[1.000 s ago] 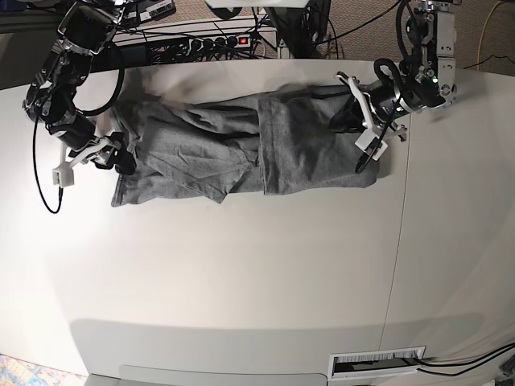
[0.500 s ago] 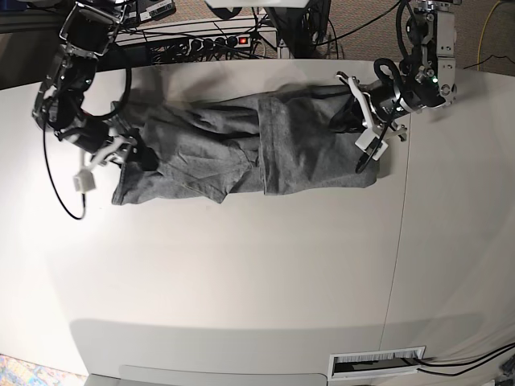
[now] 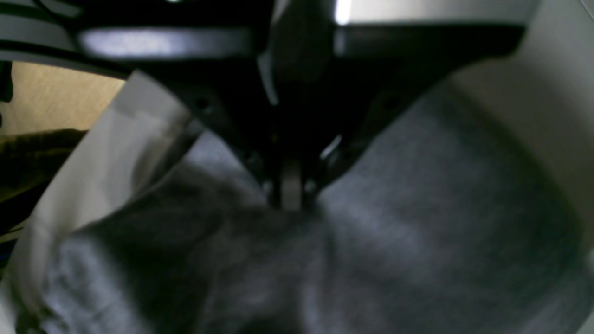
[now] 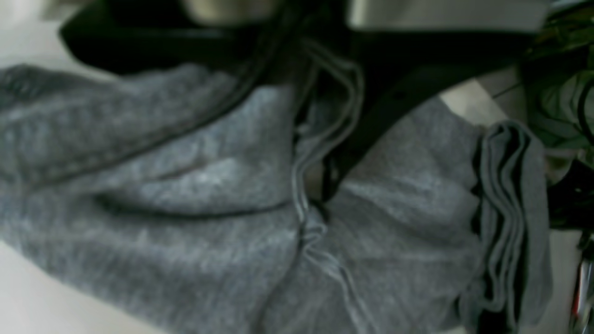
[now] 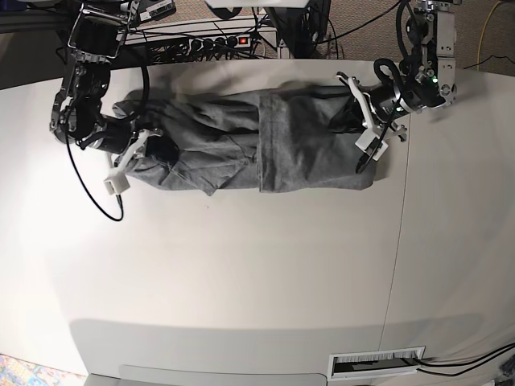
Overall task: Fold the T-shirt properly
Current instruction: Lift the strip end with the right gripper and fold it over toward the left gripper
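The grey T-shirt point(image 5: 298, 145) lies crumpled in a long band across the far part of the white table point(image 5: 241, 273). Its right half is folded flatter, and its left end is bunched up. At the shirt's right end, my left gripper point(image 5: 354, 125) is shut on a pinch of T-shirt point(image 3: 417, 232) cloth, seen close up between the left gripper's point(image 3: 291, 197) dark tips. At the bunched left end, my right gripper point(image 5: 157, 151) is pressed into the fabric. In the right wrist view a hem of the T-shirt point(image 4: 185, 185) runs between the right gripper's point(image 4: 315, 195) nearly closed jaws.
A power strip point(image 5: 201, 40) and loose cables lie just beyond the table's far edge. A seam point(image 5: 400, 225) runs down the table on the right, and a slotted vent point(image 5: 376, 363) sits near the front edge. Dark cables loop from the arm on the left point(image 5: 88, 185).
My right gripper has moved right and inward onto the shirt's left end and closed, dragging that end into a bunch. The left gripper has stayed where it was, shut on the cloth.
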Motion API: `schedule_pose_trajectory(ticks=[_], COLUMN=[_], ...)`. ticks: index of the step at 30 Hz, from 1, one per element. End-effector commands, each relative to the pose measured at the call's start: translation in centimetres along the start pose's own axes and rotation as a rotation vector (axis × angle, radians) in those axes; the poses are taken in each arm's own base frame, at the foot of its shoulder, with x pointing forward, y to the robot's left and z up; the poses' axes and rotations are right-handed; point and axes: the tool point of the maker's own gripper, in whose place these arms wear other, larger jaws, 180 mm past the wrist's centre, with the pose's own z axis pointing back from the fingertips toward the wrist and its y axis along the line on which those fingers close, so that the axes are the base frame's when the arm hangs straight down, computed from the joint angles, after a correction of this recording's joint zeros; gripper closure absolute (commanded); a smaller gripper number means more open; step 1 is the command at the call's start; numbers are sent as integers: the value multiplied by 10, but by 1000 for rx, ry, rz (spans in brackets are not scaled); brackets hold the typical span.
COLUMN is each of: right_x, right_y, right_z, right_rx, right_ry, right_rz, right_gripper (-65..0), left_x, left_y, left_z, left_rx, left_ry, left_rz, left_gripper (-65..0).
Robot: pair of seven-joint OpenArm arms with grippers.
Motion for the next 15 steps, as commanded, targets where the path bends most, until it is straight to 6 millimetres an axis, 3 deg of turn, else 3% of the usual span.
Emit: schedule_pose_trajectory(ticks=[1, 5, 9, 12, 15], right_x=[1, 33, 77, 98, 114], right_y=[-19, -31, -23, -9, 21], right_z=[12, 35, 66, 79, 85], right_rx=[-82, -104, -48, -28, 40], right_ry=[32, -103, -308, -379, -429], right_rz=[2, -34, -41, 16, 97], right_gripper=[0, 0, 0, 0, 0], left_x=[12, 12, 14, 16, 18], left_y=[0, 0, -4, -8, -11], left_z=[3, 3, 1, -2, -5], left_rx=[-8, -8, -13, -19, -26], left_ry=[-44, -46, -55, -67, -79], left_rz=[-14, -13, -4, 7, 14], left_gripper=[0, 0, 0, 0, 0])
